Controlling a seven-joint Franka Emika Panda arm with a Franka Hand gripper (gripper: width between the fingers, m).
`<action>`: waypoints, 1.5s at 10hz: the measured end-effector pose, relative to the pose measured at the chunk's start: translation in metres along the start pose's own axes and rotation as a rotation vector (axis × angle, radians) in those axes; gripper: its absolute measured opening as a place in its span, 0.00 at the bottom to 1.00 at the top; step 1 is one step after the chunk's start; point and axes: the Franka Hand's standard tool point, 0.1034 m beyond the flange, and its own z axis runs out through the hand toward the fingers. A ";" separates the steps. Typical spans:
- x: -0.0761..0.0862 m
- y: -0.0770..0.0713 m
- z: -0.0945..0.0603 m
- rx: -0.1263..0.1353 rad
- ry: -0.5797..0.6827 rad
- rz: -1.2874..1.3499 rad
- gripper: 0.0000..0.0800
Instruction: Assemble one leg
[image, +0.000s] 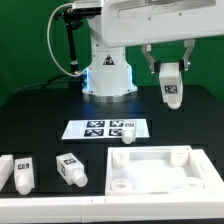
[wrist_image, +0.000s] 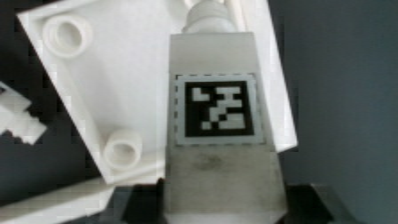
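My gripper (image: 171, 68) is shut on a white square-section leg (image: 171, 87) with a black-and-white tag, and holds it upright in the air above the table at the exterior view's right. In the wrist view the leg (wrist_image: 221, 110) fills the middle, tag facing the camera, with the black fingers (wrist_image: 137, 200) pressed against both its sides. The big white tray-like piece (image: 150, 167) with corner holes lies below on the table, and also shows in the wrist view (wrist_image: 98, 90). Three more legs lie on the table: two at the front left (image: 23, 172) and one (image: 71, 168) beside the tray.
The marker board (image: 105, 128) lies flat in the middle of the black table, with a small white part (image: 128, 136) at its right end. The robot base (image: 108, 72) stands behind it. A black stand (image: 70, 40) rises at the back left.
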 end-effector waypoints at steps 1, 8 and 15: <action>0.002 -0.004 0.002 0.018 0.072 0.007 0.36; 0.020 -0.046 0.046 0.080 0.504 -0.198 0.36; 0.039 -0.038 0.064 -0.007 0.483 -0.345 0.36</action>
